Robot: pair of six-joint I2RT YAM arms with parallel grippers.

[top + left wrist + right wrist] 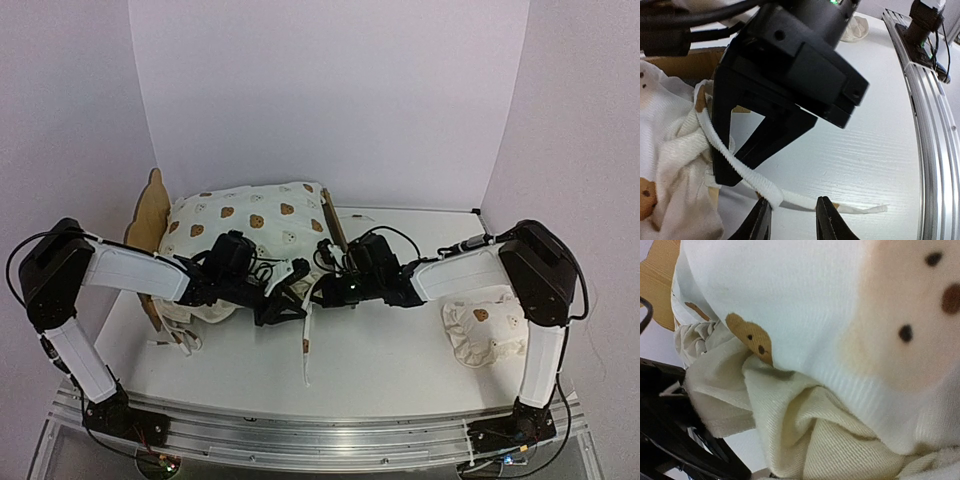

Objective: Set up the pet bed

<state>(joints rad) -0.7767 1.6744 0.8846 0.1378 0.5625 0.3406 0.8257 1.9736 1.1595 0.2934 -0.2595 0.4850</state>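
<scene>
Now | pet bed (150, 205): plywood, eared headboard, cushion (250, 215) atop | left end effector: parted, empty | right end effector: closed

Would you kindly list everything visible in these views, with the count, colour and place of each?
pet bed: one, light plywood, far left of the table, mostly covered by the cushion
cushion: one, cream with brown bear print, on the pet bed
ties: several, cream, trailing from the cushion's near edge onto the table
pillow: one, cream, ruffled, bear print, near right of the table
table: one, white
rail: one, silver, along the near edge
backdrop: white, behind and at both sides
left hand: one, black, open, a tie lying across its fingertips
right hand: one, black, facing the left hand at the same tie
</scene>
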